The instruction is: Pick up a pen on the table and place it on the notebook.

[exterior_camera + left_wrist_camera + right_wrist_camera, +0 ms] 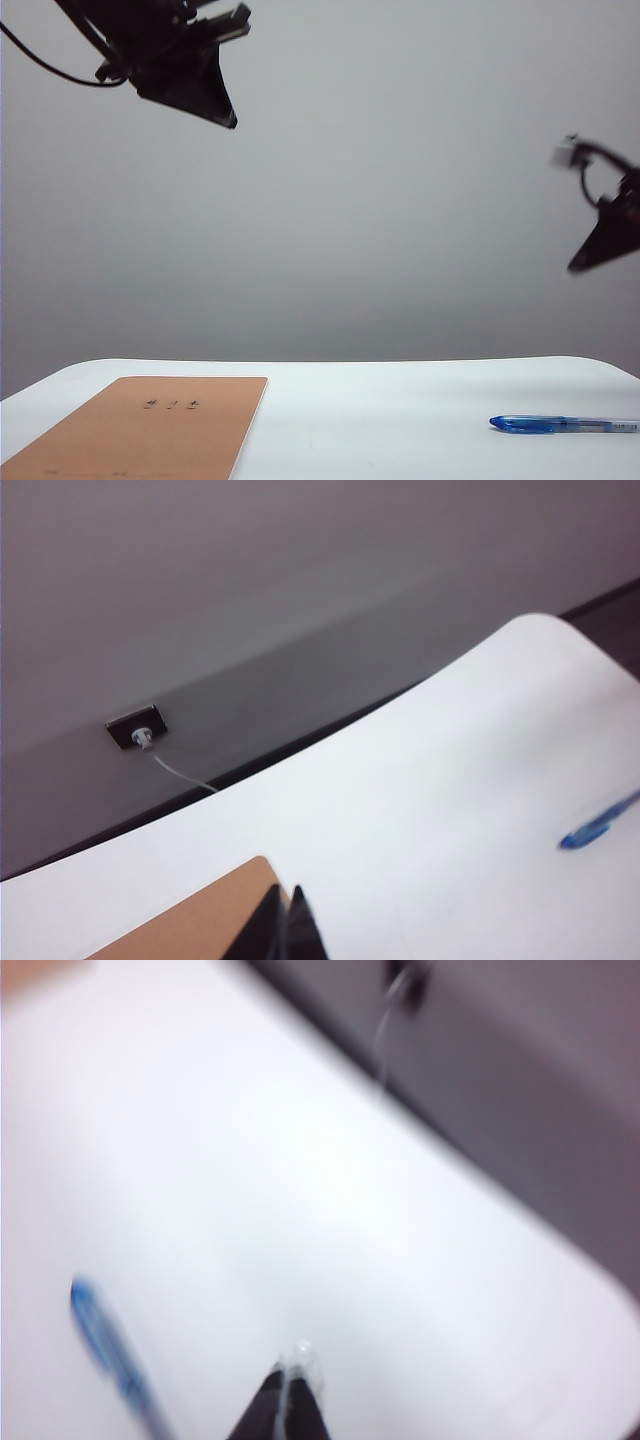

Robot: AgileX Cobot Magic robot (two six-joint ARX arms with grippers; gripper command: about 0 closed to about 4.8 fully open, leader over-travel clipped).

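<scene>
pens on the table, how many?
1. The pen lies on the table at its right side, apart from the notebook on the left. Nothing appears hidden.

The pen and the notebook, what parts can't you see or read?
- Pen: its end is cut off by the exterior view's edge; blurred in the right wrist view, label unreadable.
- Notebook: near part cut off by the exterior view's edge; printed characters too small.
- Right claw: motion-blurred.

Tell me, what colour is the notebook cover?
Plain tan-brown notebook; the exterior view shows it best.
</scene>
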